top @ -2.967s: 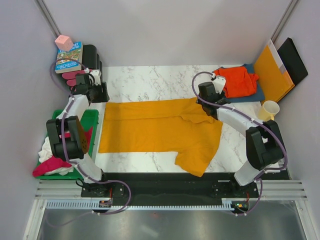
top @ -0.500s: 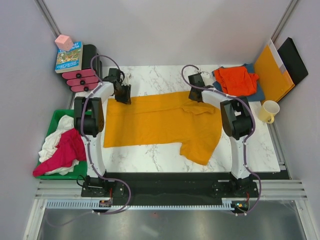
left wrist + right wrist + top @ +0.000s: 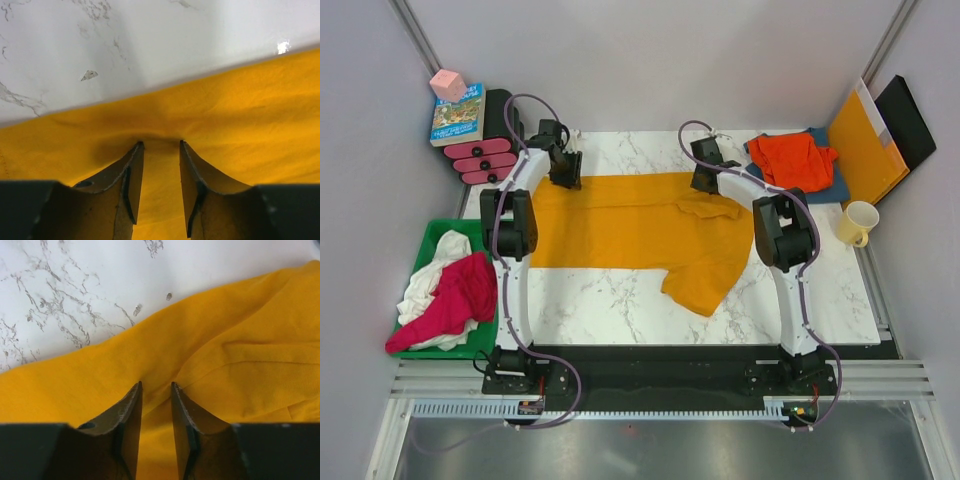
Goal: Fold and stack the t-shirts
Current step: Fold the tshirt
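The large mustard-yellow t-shirt (image 3: pixel 630 230) lies spread across the marble table, with one sleeve hanging toward the near edge. My left gripper (image 3: pixel 566 176) is partly open at the shirt's far left edge, and cloth lies between its fingertips in the left wrist view (image 3: pixel 160 143). My right gripper (image 3: pixel 706 181) is partly open at the far edge near the collar, with a fold between its fingertips in the right wrist view (image 3: pixel 156 384). The red-orange shirt (image 3: pixel 794 160) lies folded on the dark blue shirt (image 3: pixel 832 186) at the back right. The magenta shirt (image 3: pixel 462 296) and white shirt (image 3: pixel 428 272) lie crumpled in a green bin.
The green bin (image 3: pixel 428 349) sits at the left edge. An orange-yellow folder (image 3: pixel 866 146) and a black panel (image 3: pixel 906 118) lean at the back right, next to a cream mug (image 3: pixel 857 222). A book (image 3: pixel 457 112), a pink cube (image 3: pixel 447 84) and pink-black holders (image 3: pixel 480 161) stand at the back left.
Both grippers have moved farther toward the back of the table, dragging the mustard-yellow shirt with them. Its near sleeve has slid up and left.
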`<control>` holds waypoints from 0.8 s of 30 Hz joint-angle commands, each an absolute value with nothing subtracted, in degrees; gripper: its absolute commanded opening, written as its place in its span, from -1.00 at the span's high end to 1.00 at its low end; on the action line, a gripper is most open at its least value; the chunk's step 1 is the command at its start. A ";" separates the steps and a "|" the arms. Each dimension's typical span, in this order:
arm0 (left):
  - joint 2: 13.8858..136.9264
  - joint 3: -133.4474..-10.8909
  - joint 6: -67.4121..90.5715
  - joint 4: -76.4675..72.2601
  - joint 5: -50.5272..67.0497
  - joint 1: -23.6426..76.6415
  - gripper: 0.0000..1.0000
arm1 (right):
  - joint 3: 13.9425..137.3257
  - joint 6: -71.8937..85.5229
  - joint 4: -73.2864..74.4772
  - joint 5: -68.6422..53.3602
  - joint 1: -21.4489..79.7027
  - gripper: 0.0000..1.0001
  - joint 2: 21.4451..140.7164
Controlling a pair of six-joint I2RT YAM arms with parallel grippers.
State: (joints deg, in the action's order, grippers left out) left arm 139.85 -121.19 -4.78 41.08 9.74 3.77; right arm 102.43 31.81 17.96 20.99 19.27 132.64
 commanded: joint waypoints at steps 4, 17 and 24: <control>120.61 -108.04 -3.43 36.04 15.38 3.16 -0.19 | 100.12 29.45 18.37 21.09 20.03 -0.30 119.66; 90.09 -73.07 -4.48 33.05 20.48 3.16 -0.05 | 70.69 30.49 19.60 25.93 31.28 1.00 97.30; 88.42 -65.13 -7.91 32.70 17.94 3.16 0.08 | 73.03 29.45 23.46 29.70 31.99 1.00 100.27</control>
